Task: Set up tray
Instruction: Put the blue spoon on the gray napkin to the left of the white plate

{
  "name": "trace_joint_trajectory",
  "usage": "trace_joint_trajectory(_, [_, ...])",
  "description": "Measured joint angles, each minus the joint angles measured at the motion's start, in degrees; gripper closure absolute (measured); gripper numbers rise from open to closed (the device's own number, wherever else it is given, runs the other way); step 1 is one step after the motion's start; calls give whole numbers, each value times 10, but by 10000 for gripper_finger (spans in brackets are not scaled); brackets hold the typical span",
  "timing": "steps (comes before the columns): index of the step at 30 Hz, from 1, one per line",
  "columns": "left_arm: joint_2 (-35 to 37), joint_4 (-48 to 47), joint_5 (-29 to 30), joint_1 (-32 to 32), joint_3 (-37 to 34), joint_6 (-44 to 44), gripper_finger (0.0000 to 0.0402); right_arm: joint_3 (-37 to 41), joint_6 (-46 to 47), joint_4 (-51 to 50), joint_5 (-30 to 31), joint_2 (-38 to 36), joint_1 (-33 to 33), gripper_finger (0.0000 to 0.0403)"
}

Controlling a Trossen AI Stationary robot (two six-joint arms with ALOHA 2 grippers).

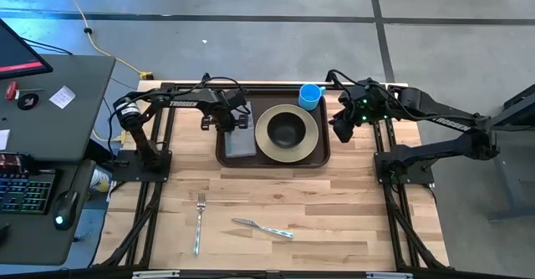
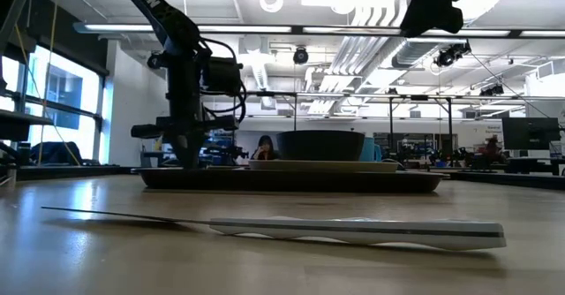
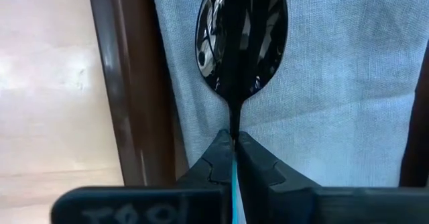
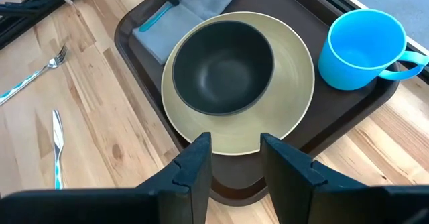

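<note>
Tray [image 1: 226, 157] dark rimmed plastic; left claw [image 3: 234, 143] pinching glossy spoon [image 3: 241, 39]; right claw [image 4: 234, 147] spread

tray [image 1: 272, 159]: napkin [image 1: 241, 143] left, plate [image 1: 287, 134] middle | cup [image 1: 310, 96] behind plate

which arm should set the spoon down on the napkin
Left. Its gripper is shut on the spoon, already over the napkin in the tray. The right gripper hangs open and empty by the plate.
</note>
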State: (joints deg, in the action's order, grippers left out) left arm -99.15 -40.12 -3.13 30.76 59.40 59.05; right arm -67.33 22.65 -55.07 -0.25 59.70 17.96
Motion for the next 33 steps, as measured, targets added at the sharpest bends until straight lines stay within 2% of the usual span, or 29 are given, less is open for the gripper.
trace_joint_trajectory(7, [0,-15,-11,1,16,14,356,0,-1,0,1,0,0,284])
trace_joint_trajectory(16, [0,-56,-10,35,62,0,363,0,-5,0,8,0,0,284])
trace_joint_trajectory(28, [-1,-74,-23,34,62,89,362,0,-5,0,7,0,0,284])
trace_joint_trajectory(33, [-1,-75,-24,33,62,94,356,0,-5,0,7,0,0,284])
